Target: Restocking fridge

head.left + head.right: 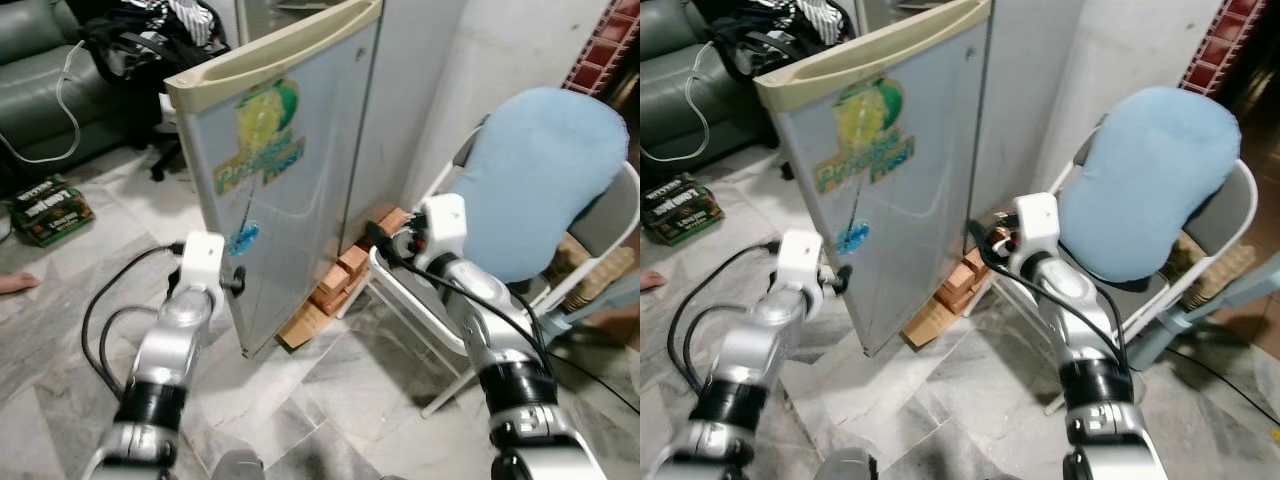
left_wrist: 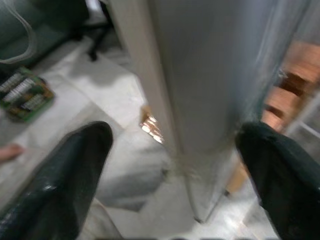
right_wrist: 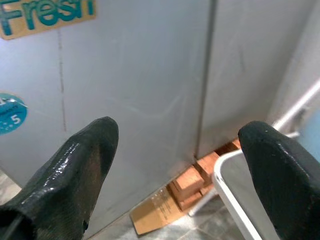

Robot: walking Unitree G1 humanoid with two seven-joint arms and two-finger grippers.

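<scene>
Fridge door (image 1: pixel 290 190), a pale grey panel with a cream top handle strip, stands on the marble floor (image 1: pixel 330 400) at centre, swung out toward the robot with its free edge nearest. A yellow-green "Fresh" sticker (image 1: pixel 262 140) sits high on the door face; a small round blue sticker (image 1: pixel 243 238) sits lower. The grey fridge body (image 1: pixel 405 100) rises behind the door, on the far right of it. Red-brown bricks (image 1: pixel 345 270) and a flat piece of cardboard (image 1: pixel 302 322) lie at the foot of the fridge.

Left hand (image 2: pixel 170 165) is at the door's free edge, low down, near the blue sticker. Its fingers (image 2: pixel 65 180) are spread wide, one on each side of the edge; contact cannot be confirmed, as the wrist view is blurred.

Right hand (image 3: pixel 175 165) is held before the gap between door and fridge body, above the bricks, fingers (image 3: pixel 70 170) spread wide and holding nothing.

A white folding chair (image 1: pixel 440 330) with a light blue cushion (image 1: pixel 545 180) stands to the right, just beside the fridge. A dark green sofa (image 1: pixel 40 80) sits far left, with black clothing (image 1: pixel 150 40) heaped beside it and a green printed box (image 1: pixel 48 208) on the floor in front.
</scene>
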